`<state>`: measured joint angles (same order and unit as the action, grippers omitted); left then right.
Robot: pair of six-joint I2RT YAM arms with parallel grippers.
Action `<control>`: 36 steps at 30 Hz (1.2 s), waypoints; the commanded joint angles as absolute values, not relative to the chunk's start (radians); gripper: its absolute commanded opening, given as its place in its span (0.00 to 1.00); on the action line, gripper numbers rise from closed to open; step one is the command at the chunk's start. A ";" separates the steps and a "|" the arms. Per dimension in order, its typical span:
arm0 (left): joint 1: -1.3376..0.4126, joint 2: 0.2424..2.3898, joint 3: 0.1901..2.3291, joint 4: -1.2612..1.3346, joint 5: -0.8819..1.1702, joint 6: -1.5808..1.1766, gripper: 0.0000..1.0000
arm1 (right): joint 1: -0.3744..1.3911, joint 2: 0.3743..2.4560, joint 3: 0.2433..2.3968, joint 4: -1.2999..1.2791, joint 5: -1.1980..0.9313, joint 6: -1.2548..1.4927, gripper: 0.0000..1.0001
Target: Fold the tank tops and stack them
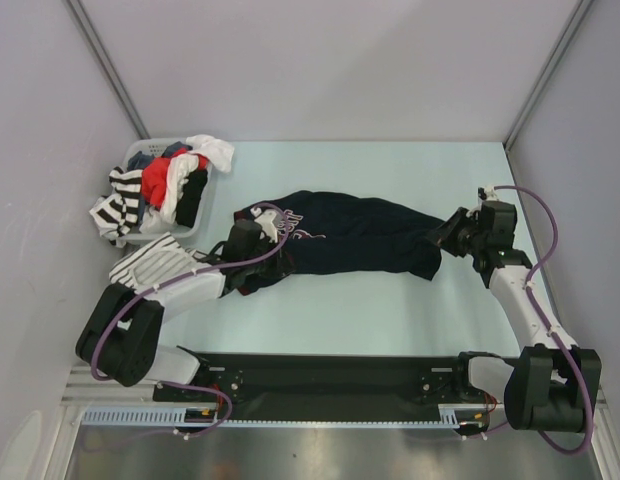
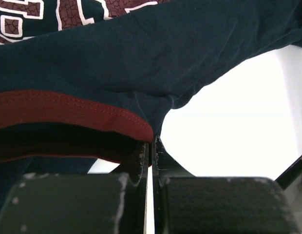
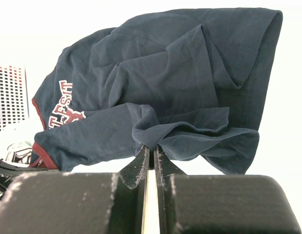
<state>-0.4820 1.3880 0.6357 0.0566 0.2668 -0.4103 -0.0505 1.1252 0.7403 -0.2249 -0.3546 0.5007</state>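
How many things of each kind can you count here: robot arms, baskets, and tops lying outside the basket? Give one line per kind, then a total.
Robot arms: 2 (left arm, right arm)
Basket: 1
Tops outside the basket: 2 (navy tank top, striped white top)
Total: 5
The heap in the basket is too tangled to count.

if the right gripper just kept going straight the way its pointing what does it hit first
The navy jersey: the right gripper is shut on a fold at its edge, and the bunched cloth sits directly ahead, so it would likely push into that first.
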 commanded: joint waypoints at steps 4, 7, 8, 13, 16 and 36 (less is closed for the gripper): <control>-0.489 1.304 0.739 -0.053 0.287 -0.402 0.00 | -0.074 1.105 0.779 -0.253 -0.388 0.495 0.00; -0.491 1.214 0.791 -0.153 0.259 -0.399 0.00 | -0.094 1.066 0.828 -0.308 -0.406 0.491 0.00; -0.489 1.166 0.807 -0.181 0.223 -0.399 0.00 | -0.100 1.054 0.859 -0.322 -0.413 0.491 0.00; -0.489 1.003 0.935 -0.331 0.158 -0.419 0.00 | -0.140 0.948 0.980 -0.442 -0.449 0.489 0.00; -0.491 0.888 1.009 -0.389 0.153 -0.436 0.00 | -0.144 0.869 1.060 -0.505 -0.446 0.494 0.00; -0.488 0.410 1.419 -0.482 0.201 -0.454 0.00 | -0.140 0.443 1.744 -0.664 -0.264 0.388 0.00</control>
<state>-0.4843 0.3943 1.4052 -0.4896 0.2142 -0.4370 -0.1398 0.4404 1.6867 -0.6029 -0.3557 0.4206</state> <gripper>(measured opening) 0.014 0.075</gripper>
